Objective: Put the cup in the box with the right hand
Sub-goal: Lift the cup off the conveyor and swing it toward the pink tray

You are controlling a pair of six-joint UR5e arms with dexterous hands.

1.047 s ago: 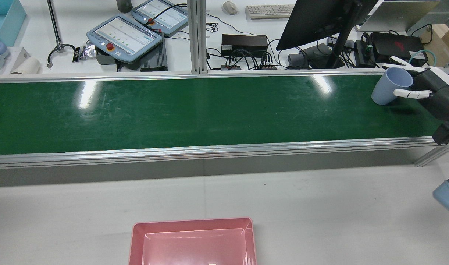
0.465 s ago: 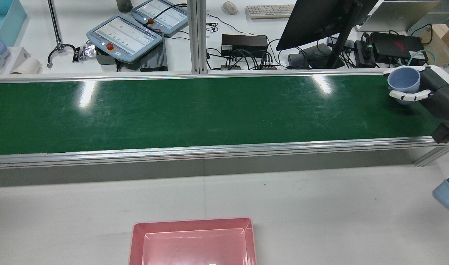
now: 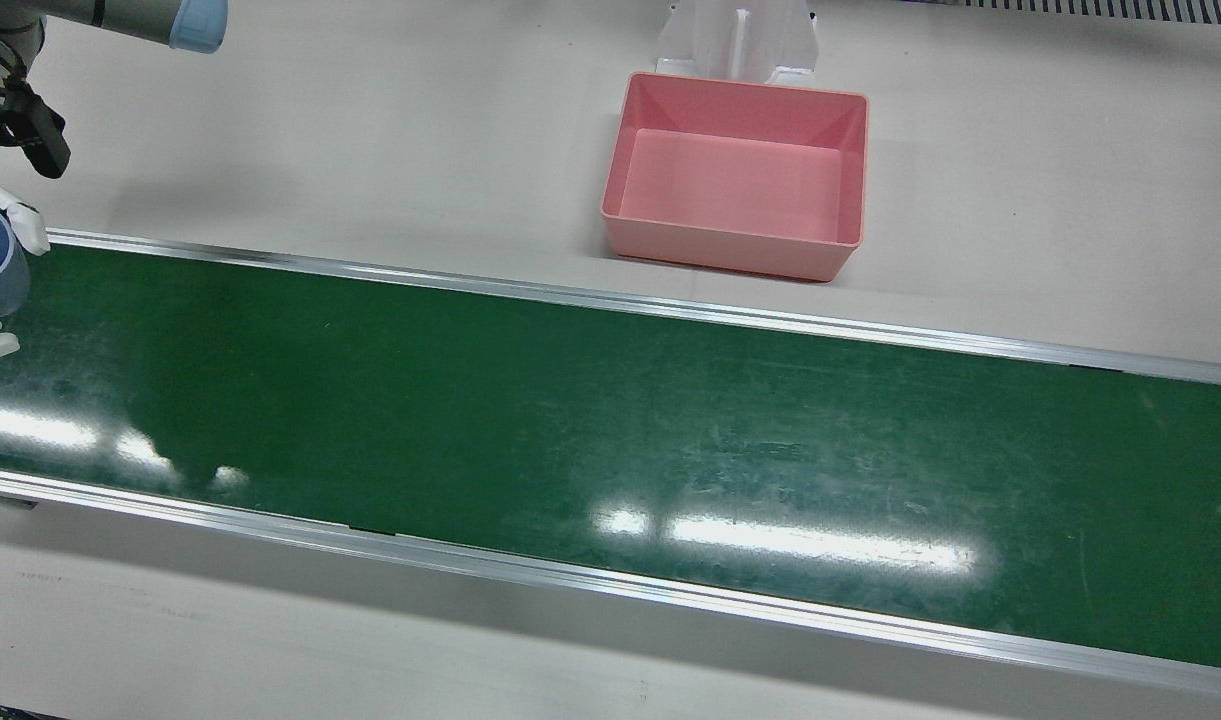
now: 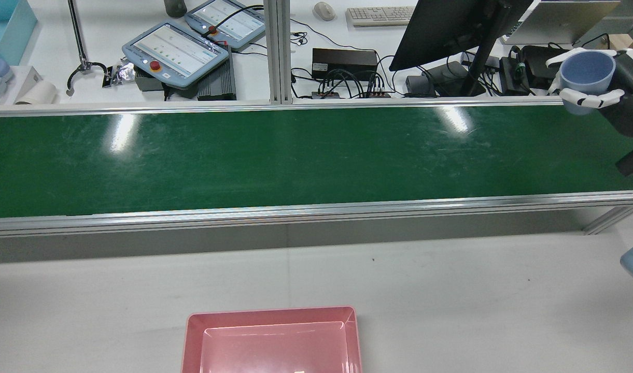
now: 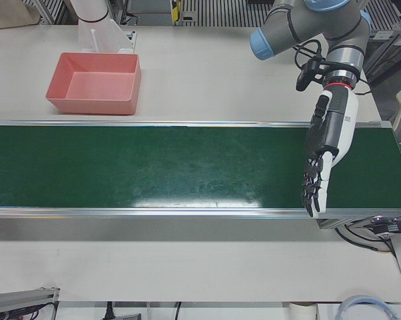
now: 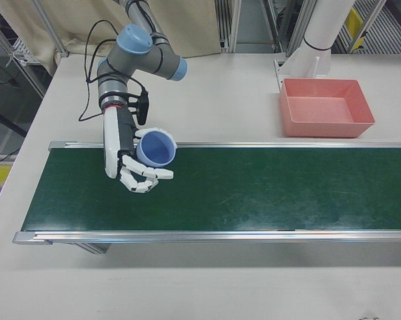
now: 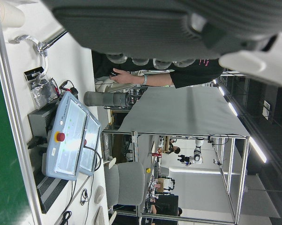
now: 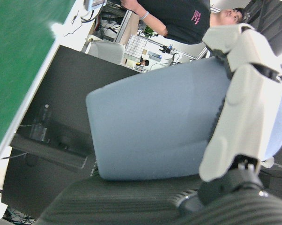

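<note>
Blue cup [image 6: 154, 148] in right hand [image 6: 135, 163], above belt edge [image 6: 187, 144].

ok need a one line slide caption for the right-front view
Right hand holds the blue cup upright above the green belt, with the empty pink box off to the side on the table.

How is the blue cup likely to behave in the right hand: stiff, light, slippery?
The blue cup keeps its round rim under the fingers of the right hand, so it is probably stiff. It looks empty and thin-walled, likely light. Its smooth, tapered side might slip in a loose grasp.
</note>
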